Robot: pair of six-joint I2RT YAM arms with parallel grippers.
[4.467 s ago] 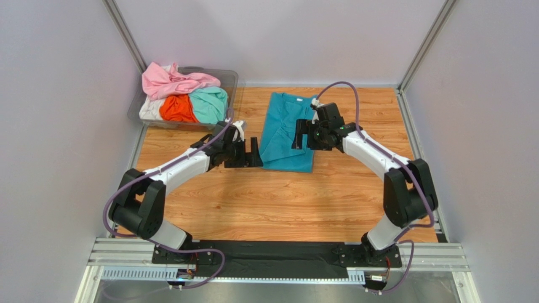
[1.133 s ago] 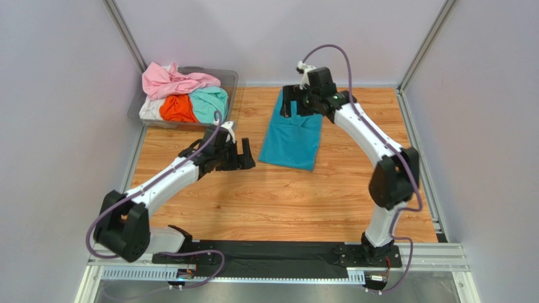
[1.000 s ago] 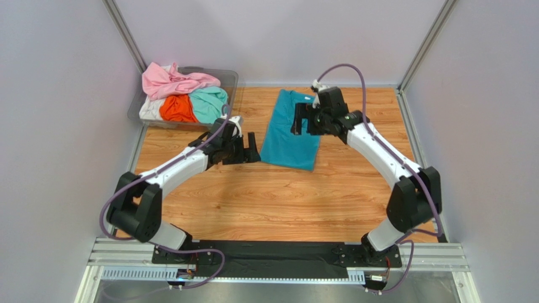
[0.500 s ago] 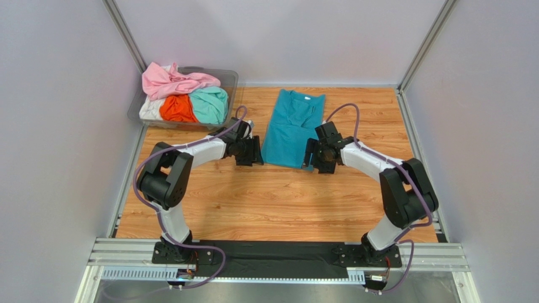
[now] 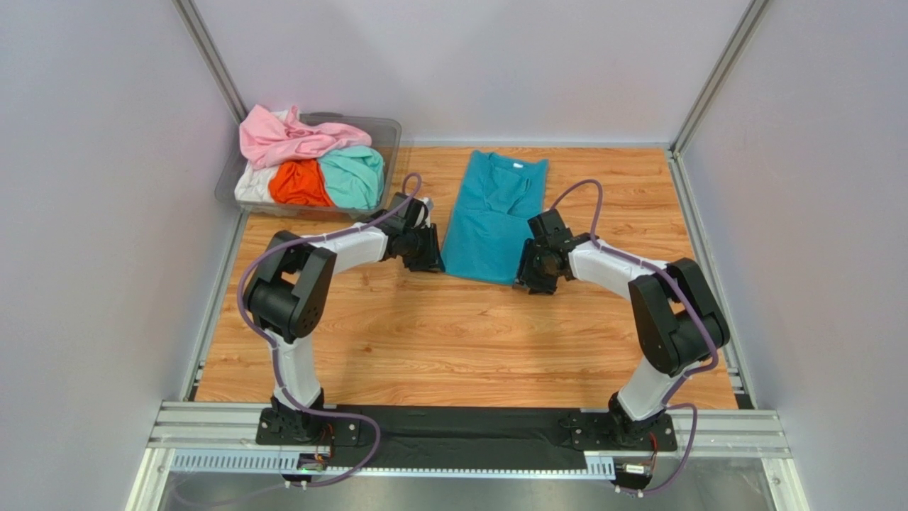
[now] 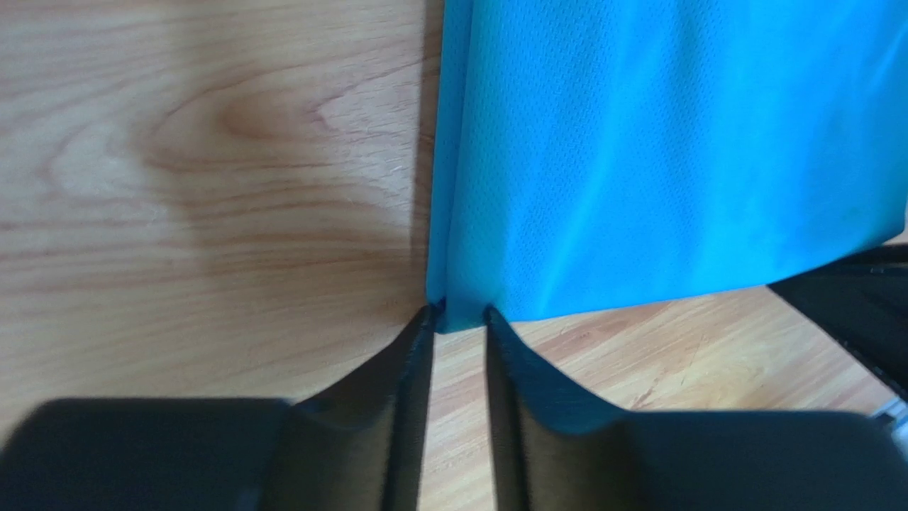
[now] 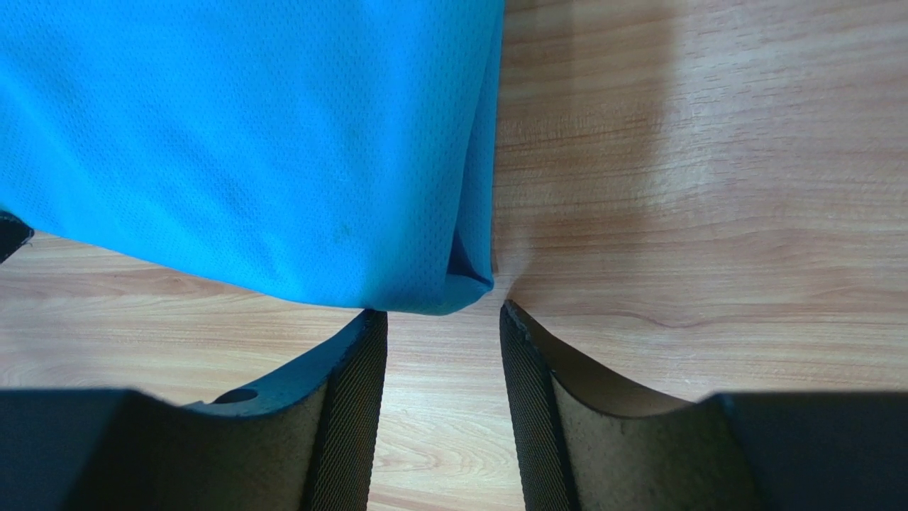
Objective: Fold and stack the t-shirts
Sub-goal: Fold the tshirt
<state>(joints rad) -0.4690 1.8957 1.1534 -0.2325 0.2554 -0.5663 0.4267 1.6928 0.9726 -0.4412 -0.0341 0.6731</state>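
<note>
Shirt (image 5: 490, 218) is laid flat on table (image 5: 448, 330), long axis running away from the bases. Its near hem is faced by both pincers: L gripper (image 6: 460, 312) at near-left corner, R gripper (image 7: 442, 309) at near-right. L jaws are set narrow w/ corner touching tips; R wider, corner just ahead. Nothing is seen clamped yet.

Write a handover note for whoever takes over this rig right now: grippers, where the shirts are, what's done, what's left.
Left gripper: open with a narrow gap, tips at the near-left corner of the teal shirt.
Right gripper: open, tips at its near-right corner, nothing clamped.
Teal shirt: flat on the table, folded lengthwise into a narrow strip, collar at the far end.
Pink shirt, orange shirt, mint shirt and white shirt: bunched in the clear tub, far left.
Done: lengthwise fold.
To do: cross fold, the other four, stacking.
</note>
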